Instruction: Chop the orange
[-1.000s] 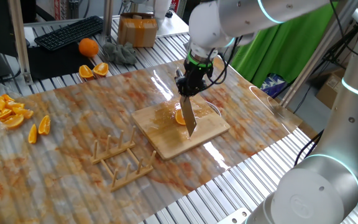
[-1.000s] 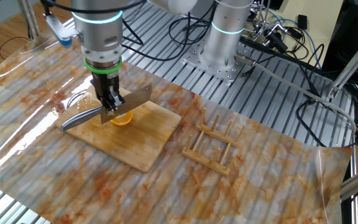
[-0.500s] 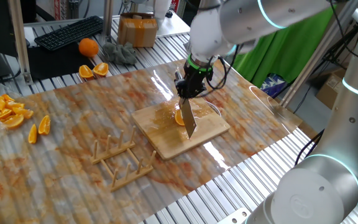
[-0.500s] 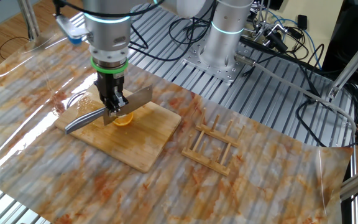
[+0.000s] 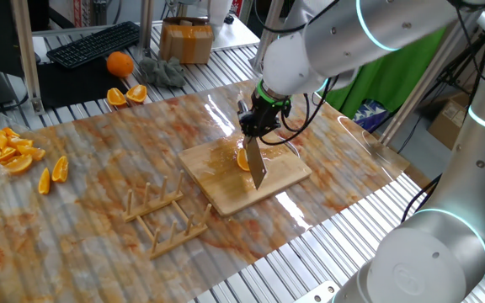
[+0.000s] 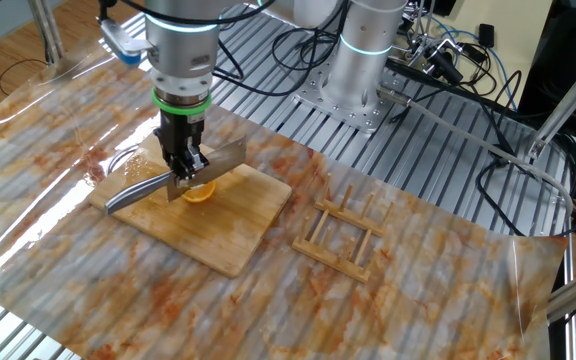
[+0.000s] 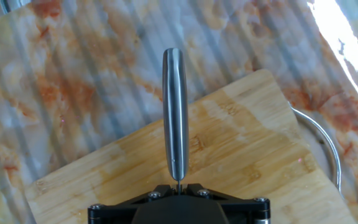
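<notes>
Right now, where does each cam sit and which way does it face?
One fixed view: high, on the arm's side, looking down at the wooden board; shows the arm and gripper holding the knife.
The other fixed view: opposite side, facing the arm's base; shows the gripper, the knife, the orange.
Hand view: on the hand, straight down the knife handle.
All share the board and knife.

wooden rack near board, open mat beyond, orange heap well apart
</notes>
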Available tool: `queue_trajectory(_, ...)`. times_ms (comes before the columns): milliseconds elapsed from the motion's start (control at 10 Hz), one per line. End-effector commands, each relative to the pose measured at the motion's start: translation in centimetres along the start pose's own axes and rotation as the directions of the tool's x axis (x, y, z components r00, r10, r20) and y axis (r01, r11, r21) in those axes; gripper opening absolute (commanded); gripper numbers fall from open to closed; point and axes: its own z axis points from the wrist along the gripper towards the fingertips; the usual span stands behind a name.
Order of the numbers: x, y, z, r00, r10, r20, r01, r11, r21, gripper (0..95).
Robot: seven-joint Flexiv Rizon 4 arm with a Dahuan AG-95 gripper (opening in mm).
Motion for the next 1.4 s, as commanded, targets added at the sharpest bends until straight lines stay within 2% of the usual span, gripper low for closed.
queue_trajectory(100,0.3,0.0,0.4,1.0,-0.001,-0.002,0.001,1.0,0.004,0.0)
queue_trajectory(400,0.4,0.2,1.5,1.0,0.01,0.017,-0.01,1.0,0.004,0.0)
queue_trajectory(500,0.4,0.2,1.5,1.0,0.008,0.003,-0.008,1.0,0.008,0.0)
queue_trajectory(600,0.6,0.2,1.6,1.0,0.027,-0.011,-0.027,1.0,-0.01,0.0)
queue_trajectory(700,0.9,0.1,2.0,0.999,0.026,0.018,-0.026,1.0,-0.017,0.0)
queue_trajectory(800,0.9,0.2,2.1,0.999,0.021,0.029,-0.021,1.0,-0.011,0.0)
queue_trajectory(900,0.9,0.1,1.8,0.999,0.029,0.03,-0.028,0.999,-0.019,0.0)
queue_trajectory(1200,0.9,0.0,1.6,0.998,0.02,0.056,-0.02,1.0,0.006,0.0)
queue_trajectory(1300,0.8,-0.1,0.6,0.998,0.024,0.057,-0.025,1.0,0.0,0.0)
queue_trajectory(1400,0.8,0.0,-0.5,0.999,0.029,0.04,-0.029,1.0,-0.006,0.0)
